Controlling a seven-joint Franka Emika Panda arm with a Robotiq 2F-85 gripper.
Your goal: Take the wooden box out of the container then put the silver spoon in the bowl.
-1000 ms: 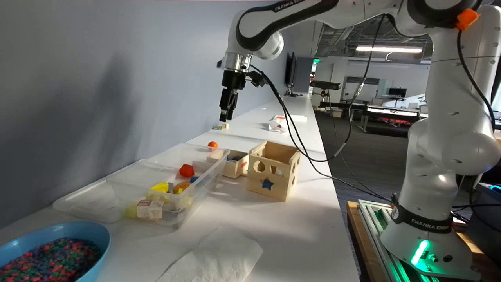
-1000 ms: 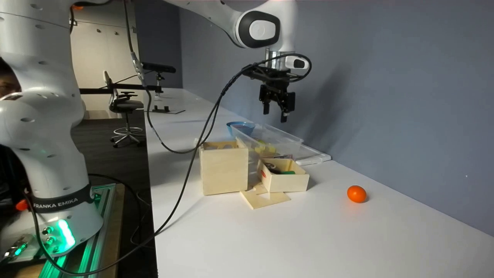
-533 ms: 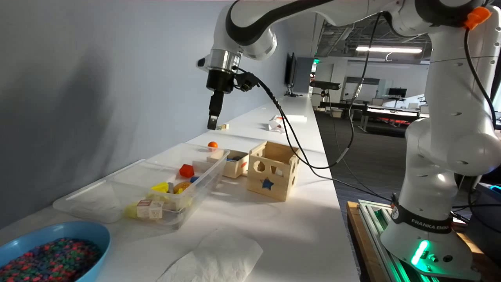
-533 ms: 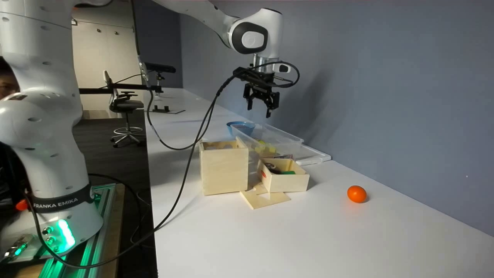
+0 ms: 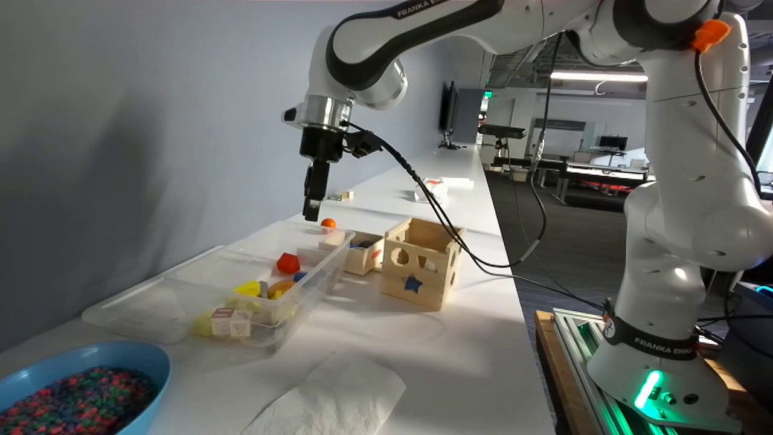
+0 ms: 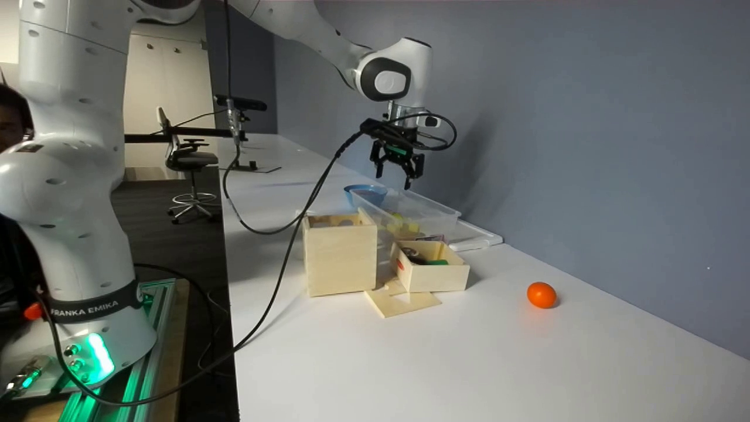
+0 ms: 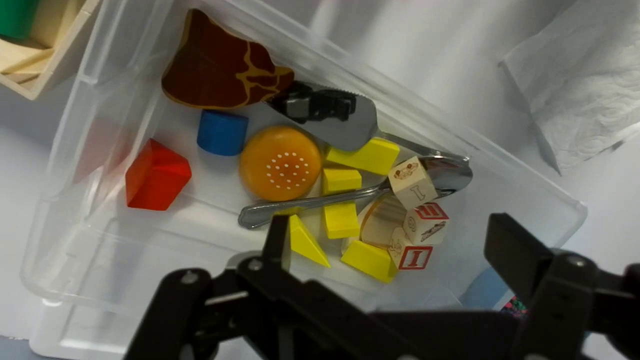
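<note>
The wooden box point(image 6: 436, 276) stands on the table outside the container, close beside its end; its corner shows in the wrist view point(image 7: 70, 45). The translucent container point(image 7: 65, 220) holds the silver spoon point(image 7: 270, 212). The spoon's handle lies across yellow blocks, and a letter block point(image 7: 412, 185) partly covers its scoop. The blue bowl point(image 5: 158, 368), with speckled pieces, stands past the container's opposite end; a bit shows in the wrist view point(image 7: 482, 291). My gripper point(image 7: 389, 222) is open and empty, pointing down above the container; it shows in both exterior views point(image 5: 311, 219) point(image 6: 393, 181).
The container also holds a spatula point(image 7: 350, 122), a toy steak point(image 7: 215, 65), a toy bun point(image 7: 280, 165) and a red block point(image 7: 157, 175). A wooden cube with holes point(image 6: 341, 261), a white cloth point(image 5: 344, 393) and an orange ball point(image 6: 541, 295) are on the table. A wall runs behind.
The gripper has moved toward the bowl side and then lower over the container, with the wrist turned. It stays open. The objects on the table have not moved.
</note>
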